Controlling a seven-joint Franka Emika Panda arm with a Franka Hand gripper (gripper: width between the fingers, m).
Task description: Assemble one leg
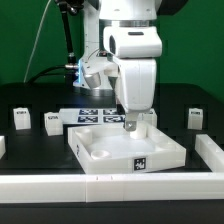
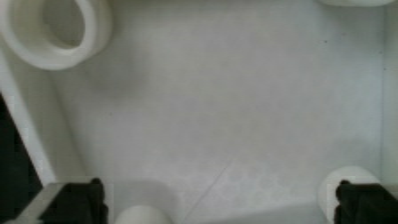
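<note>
Four legs [image 1: 197,117] loose beyond panel [image 1: 100,148] edge | pincer [image 1: 131,124] spread wide, low over panel floor

I see a large white square panel [image 1: 105,162] on the black table [image 1: 35,150]; the marker board [image 1: 95,113] lies just behind it, a white rail [image 1: 110,186] just before it.

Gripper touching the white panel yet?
Cannot tell. In the exterior view the gripper sits low over the panel, its tips overlapping the white; the wrist view shows the open jaws over the panel, no clear gap or contact.
</note>
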